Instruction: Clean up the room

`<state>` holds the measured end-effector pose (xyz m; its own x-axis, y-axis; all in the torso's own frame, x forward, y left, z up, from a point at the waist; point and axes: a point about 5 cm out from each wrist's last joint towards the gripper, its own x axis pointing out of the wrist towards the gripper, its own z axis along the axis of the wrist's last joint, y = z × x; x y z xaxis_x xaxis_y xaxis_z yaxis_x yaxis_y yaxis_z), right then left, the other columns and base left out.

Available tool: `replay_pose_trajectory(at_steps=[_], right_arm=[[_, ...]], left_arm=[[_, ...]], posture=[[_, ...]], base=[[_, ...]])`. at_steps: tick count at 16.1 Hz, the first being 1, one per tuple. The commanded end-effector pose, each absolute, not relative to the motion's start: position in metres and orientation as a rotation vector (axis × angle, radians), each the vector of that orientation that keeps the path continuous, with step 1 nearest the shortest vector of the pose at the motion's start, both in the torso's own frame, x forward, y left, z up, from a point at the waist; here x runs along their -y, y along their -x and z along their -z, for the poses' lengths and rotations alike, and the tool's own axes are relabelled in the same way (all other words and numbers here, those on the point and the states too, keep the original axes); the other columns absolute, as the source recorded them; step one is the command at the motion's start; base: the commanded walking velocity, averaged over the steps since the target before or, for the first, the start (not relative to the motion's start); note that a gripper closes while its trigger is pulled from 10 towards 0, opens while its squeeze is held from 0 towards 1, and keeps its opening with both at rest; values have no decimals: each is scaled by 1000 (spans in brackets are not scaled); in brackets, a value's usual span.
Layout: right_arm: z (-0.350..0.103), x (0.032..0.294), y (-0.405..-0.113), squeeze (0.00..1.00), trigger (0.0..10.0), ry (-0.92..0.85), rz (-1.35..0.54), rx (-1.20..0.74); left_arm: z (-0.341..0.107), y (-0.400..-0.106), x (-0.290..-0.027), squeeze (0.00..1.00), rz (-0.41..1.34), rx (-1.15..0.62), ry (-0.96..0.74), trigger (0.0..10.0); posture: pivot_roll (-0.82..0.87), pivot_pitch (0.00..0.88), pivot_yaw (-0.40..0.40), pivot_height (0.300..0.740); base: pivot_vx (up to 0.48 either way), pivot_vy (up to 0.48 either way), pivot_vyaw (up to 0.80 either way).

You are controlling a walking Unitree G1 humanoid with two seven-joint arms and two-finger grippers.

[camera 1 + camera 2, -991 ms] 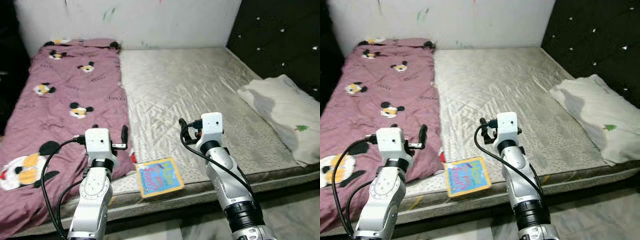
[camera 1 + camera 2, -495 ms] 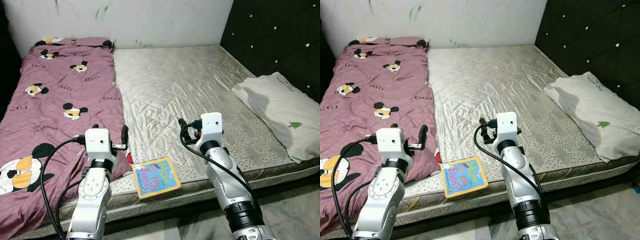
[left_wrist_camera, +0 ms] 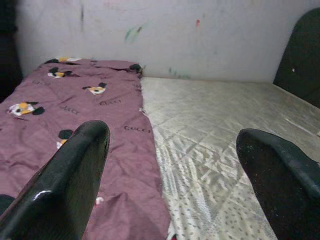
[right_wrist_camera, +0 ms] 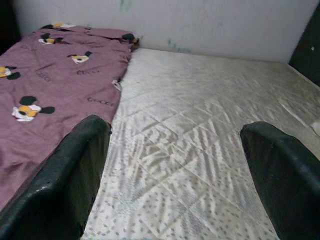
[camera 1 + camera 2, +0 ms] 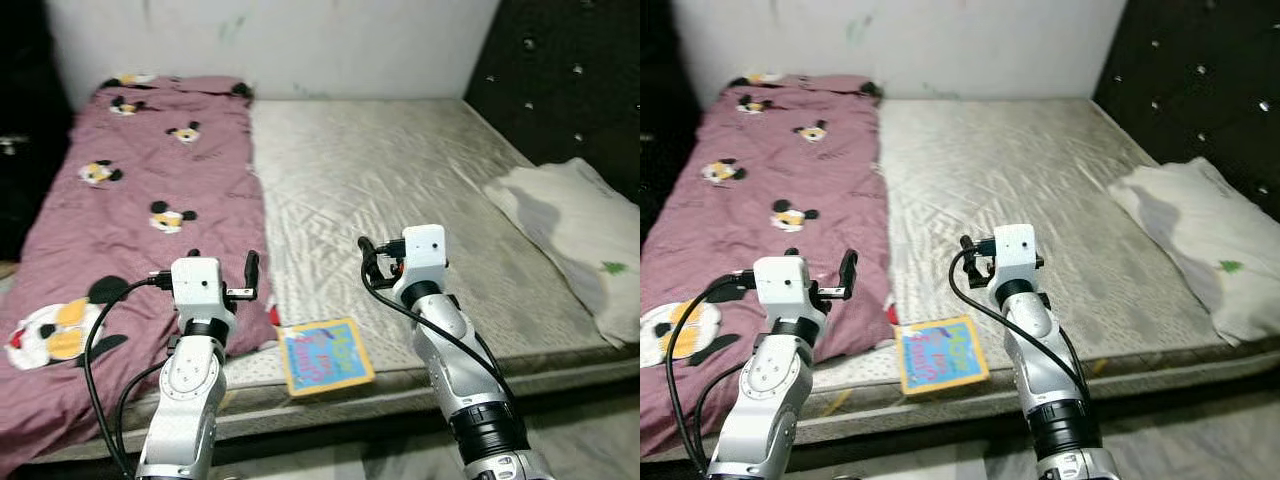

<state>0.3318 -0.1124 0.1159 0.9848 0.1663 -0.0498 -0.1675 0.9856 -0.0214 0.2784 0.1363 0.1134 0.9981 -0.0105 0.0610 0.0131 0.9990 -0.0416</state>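
Book (image 5: 327, 356), colourful and square, lies flat at the near edge of the bed, on the pale quilted mattress (image 5: 400, 170), just right of the near corner of the mauve blanket (image 5: 130, 200). The blanket, printed with cartoon mouse heads, covers the left part of the bed from the far wall to the near edge. A white pillow (image 5: 570, 235) lies at the right side of the mattress, against the dark tufted headboard (image 5: 570, 90).

Left gripper (image 3: 172, 187) is held above the blanket's near right edge, to the left of the book and apart from it; its two black fingers (image 3: 70, 180) stand wide apart with nothing between them. Right gripper (image 4: 175, 180) is held over the bare mattress, farther in than the book and to its right; its fingers (image 4: 70, 175) are likewise spread wide and hold nothing. Both grippers point toward the far white wall (image 5: 300, 40), which carries a few small paint marks.
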Motion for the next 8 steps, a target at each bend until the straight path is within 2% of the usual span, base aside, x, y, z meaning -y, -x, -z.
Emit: replay_pose_trajectory(at_steps=[1,8], right_arm=[[-117,113,-333,0,10000,28,-163,-49],[-116,113,-332,0,10000,13,-157,-55]], left_arm=[[-116,-279,-136,0,17,72,32,10000],[-119,-279,-131,0,70,86,53,10000]], posture=[[31,0,-64,740],[28,0,-61,740]], base=[[0,0,0],[0,0,0]])
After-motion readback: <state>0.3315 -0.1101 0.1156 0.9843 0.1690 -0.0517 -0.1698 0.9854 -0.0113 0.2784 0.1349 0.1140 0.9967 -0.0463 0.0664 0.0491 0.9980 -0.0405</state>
